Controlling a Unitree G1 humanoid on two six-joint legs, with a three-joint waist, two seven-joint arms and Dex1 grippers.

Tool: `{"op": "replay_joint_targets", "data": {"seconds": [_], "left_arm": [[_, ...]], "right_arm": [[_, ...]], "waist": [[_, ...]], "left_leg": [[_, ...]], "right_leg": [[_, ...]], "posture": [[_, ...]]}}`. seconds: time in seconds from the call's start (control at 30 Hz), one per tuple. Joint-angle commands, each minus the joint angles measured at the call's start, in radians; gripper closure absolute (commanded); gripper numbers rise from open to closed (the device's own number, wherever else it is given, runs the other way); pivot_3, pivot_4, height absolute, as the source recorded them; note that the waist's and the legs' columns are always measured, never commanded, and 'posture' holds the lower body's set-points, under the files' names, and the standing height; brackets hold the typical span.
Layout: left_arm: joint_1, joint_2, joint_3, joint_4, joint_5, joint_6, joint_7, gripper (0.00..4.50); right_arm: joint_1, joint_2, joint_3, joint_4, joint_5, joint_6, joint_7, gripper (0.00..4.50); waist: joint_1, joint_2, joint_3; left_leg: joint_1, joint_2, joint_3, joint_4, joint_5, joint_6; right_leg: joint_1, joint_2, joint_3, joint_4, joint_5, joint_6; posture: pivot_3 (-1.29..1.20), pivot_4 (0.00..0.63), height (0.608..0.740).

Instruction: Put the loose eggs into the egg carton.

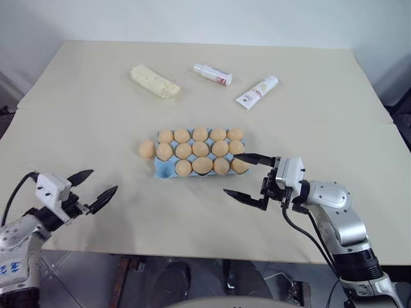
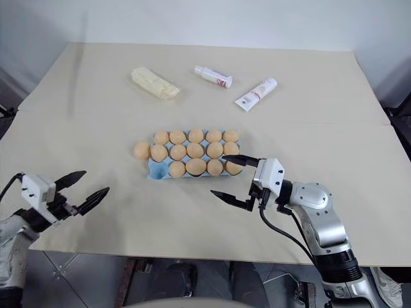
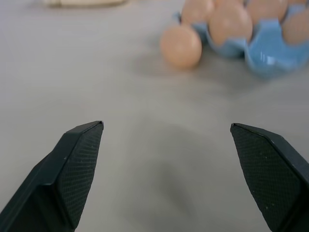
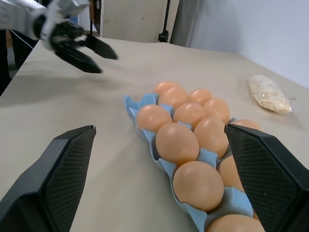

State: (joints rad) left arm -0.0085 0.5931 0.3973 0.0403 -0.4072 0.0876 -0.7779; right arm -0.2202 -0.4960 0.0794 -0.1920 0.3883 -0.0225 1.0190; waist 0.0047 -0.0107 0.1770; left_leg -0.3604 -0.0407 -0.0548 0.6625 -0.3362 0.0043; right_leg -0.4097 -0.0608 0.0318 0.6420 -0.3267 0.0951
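Egg carton sits mid-table, blue, three rows of five. Fourteen cups filled; the near-left corner cup looks empty. One loose egg lies on the table just beside the carton's left edge, level with the middle row.

Step in hand, as judged: the last egg remains to be picked up and placed, so the task is nearly done.

Left hand: fingers spread wide, holding nothing, low at the table's near-left part, well apart from the egg but aimed toward it.

Right hand: spread wide, empty, near the carton's right end, one fingertip over the corner egg.

Next move likely calls for the left hand to reach forward, straddle the egg, and close gently; a round egg may roll if nudged.
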Motion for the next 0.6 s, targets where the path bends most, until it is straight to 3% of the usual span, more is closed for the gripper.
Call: {"op": "replay_joint_targets", "data": {"seconds": [0.03,0.3,0.6], "left_arm": [[-0.111,-0.021,-0.050,-0.006,0.004,0.037,0.055,0.01],[-0.378,-0.112,-0.138,0.248,0.056,0.057,0.144,0.01],[-0.433,-0.122,-0.171,0.374,0.108,0.042,0.182,0.01]], "right_arm": [[-0.001,0.005,-0.011,-0.026,0.014,-0.011,-0.006,0.00],[0.025,0.005,-0.018,-0.055,0.003,-0.008,-0.035,0.00],[0.044,0.002,-0.024,-0.076,-0.003,-0.010,-0.068,0.00]], "waist": [[-0.004,0.000,0.000],[-0.011,0.000,0.000],[-0.007,-0.001,0.000]], "left_leg": [[0.000,0.000,0.000,0.000,0.000,0.000],[0.000,0.000,0.001,0.000,0.003,-0.005],[0.000,0.000,0.001,0.002,0.004,-0.006]], "right_leg": [[0.000,0.000,0.000,0.001,0.000,0.000],[-0.002,0.002,0.001,0.002,0.000,0.000],[-0.002,0.001,0.001,0.003,0.000,0.000]], "posture": [[0.00,0.150,0.740],[0.00,0.150,0.740],[0.00,0.150,0.740]]}}
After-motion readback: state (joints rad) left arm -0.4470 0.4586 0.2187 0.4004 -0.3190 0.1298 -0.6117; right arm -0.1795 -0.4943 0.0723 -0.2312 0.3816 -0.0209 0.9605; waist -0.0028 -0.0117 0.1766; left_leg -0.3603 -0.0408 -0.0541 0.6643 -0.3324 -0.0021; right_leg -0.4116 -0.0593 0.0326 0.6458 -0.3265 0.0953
